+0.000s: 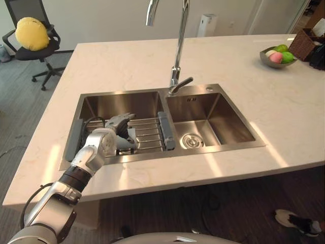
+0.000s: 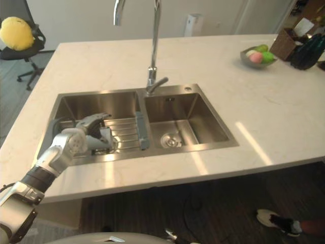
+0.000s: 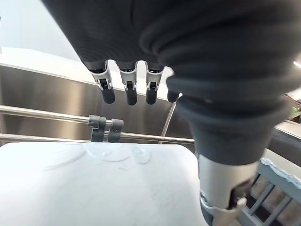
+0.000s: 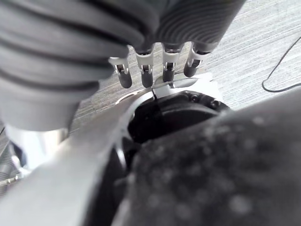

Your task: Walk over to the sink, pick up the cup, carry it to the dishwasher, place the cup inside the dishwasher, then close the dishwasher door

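Left hand (image 1: 109, 137), fingers straight, gripping nothing, over the rack (image 1: 150, 134) in the sink (image 1: 127, 104); probably a pale cup (image 3: 94, 183) under its palm.

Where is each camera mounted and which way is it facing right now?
Left eye: on the head, looking down at the sink and tap; the left hand reaches into the left basin.
Right eye: beside it, same scene, same hand.
Left wrist: on that wrist, looking along its open fingers at the rack and sink wall.
Right wrist: on that wrist, looking past the right hand, fingers open, at the floor.
Shared: eyes and left wrist all show the rack.
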### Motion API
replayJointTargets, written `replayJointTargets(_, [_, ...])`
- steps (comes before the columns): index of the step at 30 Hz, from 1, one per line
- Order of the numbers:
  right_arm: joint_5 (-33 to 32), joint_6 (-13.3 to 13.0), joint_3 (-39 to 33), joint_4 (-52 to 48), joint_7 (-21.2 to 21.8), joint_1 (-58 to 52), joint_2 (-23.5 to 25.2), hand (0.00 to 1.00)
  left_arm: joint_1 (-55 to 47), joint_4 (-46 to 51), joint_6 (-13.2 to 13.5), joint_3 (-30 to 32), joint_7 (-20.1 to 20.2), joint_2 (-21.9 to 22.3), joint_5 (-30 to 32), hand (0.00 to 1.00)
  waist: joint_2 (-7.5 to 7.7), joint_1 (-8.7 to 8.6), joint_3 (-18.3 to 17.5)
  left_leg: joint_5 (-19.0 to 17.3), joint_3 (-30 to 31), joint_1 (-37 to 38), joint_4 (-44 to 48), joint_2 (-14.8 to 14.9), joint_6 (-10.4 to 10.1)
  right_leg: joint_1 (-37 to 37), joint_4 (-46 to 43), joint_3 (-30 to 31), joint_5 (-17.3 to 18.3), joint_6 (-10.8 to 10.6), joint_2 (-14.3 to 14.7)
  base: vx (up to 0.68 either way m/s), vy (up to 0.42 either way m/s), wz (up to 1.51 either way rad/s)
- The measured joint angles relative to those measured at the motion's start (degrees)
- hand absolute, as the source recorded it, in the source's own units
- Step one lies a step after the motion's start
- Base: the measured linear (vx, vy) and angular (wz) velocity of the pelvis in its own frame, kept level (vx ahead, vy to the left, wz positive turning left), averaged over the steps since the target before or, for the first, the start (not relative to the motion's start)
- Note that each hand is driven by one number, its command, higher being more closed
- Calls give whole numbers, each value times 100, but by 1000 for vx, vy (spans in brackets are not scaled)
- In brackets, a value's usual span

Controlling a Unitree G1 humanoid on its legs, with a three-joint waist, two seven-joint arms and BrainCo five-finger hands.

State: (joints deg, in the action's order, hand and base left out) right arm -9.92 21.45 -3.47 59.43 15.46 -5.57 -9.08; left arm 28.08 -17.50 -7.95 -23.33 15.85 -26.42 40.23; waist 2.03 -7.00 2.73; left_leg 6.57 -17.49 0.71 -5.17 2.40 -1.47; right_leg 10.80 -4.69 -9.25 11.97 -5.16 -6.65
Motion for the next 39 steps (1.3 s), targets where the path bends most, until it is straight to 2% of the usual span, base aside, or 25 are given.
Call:
replayJointTargets(7, [-94,3,-2,8,-12,4,4,0,8,-215,33,92,203,-4,44,0,62,40,-11,-21,-7,-7,4,-111,31,-2,-43,-53,-61,-86,-59,75,29,2])
replayJointTargets(11, [-108,22,3,14,-68,23,15,0,19,-340,34,121,246,-40,59,0,55,41,-15,-63,-49,66,3,-3,-19,-15,-113,-60,-226,9,53,46,17,-7])
replayJointTargets(18, [-160,24,4,3,-46,31,-27,0,37,-397,27,238,447,-158,41,0,-56,-4,28,-109,-124,116,-1,97,-81,-49,-164,-90,-273,66,109,-35,-6,-10])
replayJointTargets(22, [-171,24,3,-6,-41,17,-48,0,35,-380,24,349,620,-162,34,0,-85,-2,45,-140,-81,112,-1,100,-36,-55,-167,-100,-273,66,103,-54,-5,-3])
replayJointTargets(32, [-206,0,-9,-30,-42,-68,-48,0,-253,323,21,771,880,-185,-19,0,-81,49,49,-128,59,16,0,83,-35,-10,-34,-257,-273,67,99,-10,-7,4])
replayJointTargets(39, [-206,-5,-10,-22,-49,-70,-42,0,-398,574,20,823,1010,-185,-16,0,-54,81,67,-135,216,15,0,34,-15,65,-34,-401,-273,68,91,43,5,12])
